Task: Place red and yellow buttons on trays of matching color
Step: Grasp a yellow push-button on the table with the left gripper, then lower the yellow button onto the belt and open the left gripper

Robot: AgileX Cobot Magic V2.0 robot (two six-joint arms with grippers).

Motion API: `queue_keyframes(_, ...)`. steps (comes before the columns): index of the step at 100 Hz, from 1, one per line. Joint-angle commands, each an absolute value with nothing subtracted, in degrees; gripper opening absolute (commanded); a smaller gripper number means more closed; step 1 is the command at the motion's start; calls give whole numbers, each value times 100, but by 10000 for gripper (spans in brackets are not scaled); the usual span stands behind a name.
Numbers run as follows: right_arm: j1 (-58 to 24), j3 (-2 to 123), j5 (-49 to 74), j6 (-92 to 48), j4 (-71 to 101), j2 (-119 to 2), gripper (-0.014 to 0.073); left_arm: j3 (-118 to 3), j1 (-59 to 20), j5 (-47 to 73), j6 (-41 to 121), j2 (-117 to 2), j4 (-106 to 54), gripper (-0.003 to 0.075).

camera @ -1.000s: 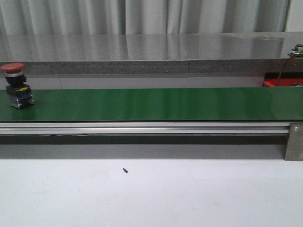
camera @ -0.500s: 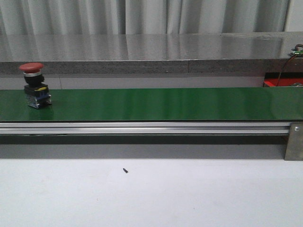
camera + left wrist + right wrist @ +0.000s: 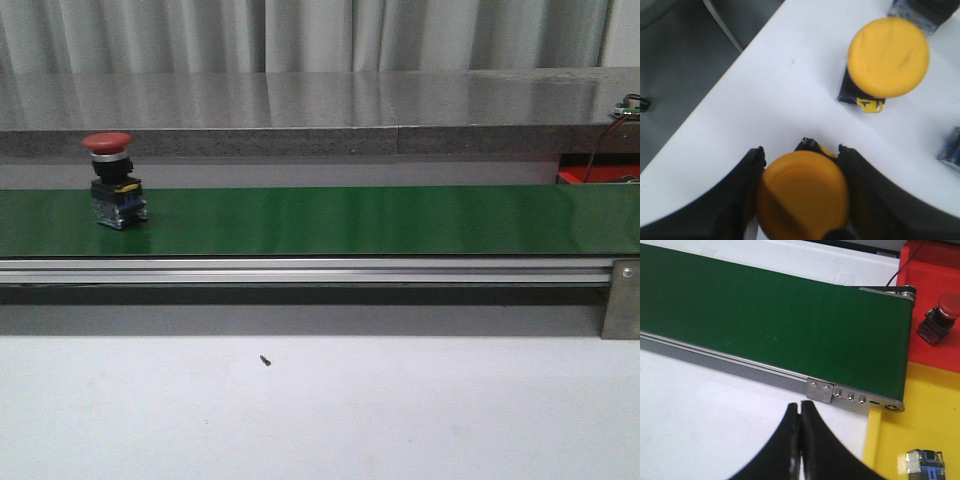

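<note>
A red button (image 3: 112, 180) with a black and blue base stands upright on the green conveyor belt (image 3: 350, 220), near its left end. My left gripper (image 3: 801, 152) is shut on a yellow button (image 3: 802, 195) just above a white surface. Beside it on that surface stands a second yellow button (image 3: 888, 57). Over the white table by the belt's end bracket, my right gripper (image 3: 799, 405) is shut with nothing in it. A red tray (image 3: 927, 270) holds another red button (image 3: 940, 315). The yellow tray (image 3: 925, 410) holds a button base (image 3: 920, 462) lying on its side.
The belt's aluminium rail (image 3: 300, 270) runs along the front, with a metal bracket (image 3: 620, 300) at the right. A raised grey shelf (image 3: 320, 110) lies behind the belt. A small dark speck (image 3: 265, 360) lies on the white table. Blue button bases (image 3: 952, 150) stand near the left gripper.
The red button has travelled to the right along the belt from its far left end. Nothing else in the front view has moved.
</note>
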State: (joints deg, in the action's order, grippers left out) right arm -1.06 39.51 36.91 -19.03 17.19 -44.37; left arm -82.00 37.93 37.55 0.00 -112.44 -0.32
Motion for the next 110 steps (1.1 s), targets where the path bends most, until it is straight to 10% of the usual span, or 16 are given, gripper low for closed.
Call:
queue_keyframes(1, -115, 4090, 3353, -1943, 1806, -4398, -96, -8359, 3735, 3645, -91, -10525, -125, 12)
queue_keyframes(110, -115, 4090, 3358, -1943, 1806, -4398, -96, -7956, 654, 4265, 385, -9748, -563, 74)
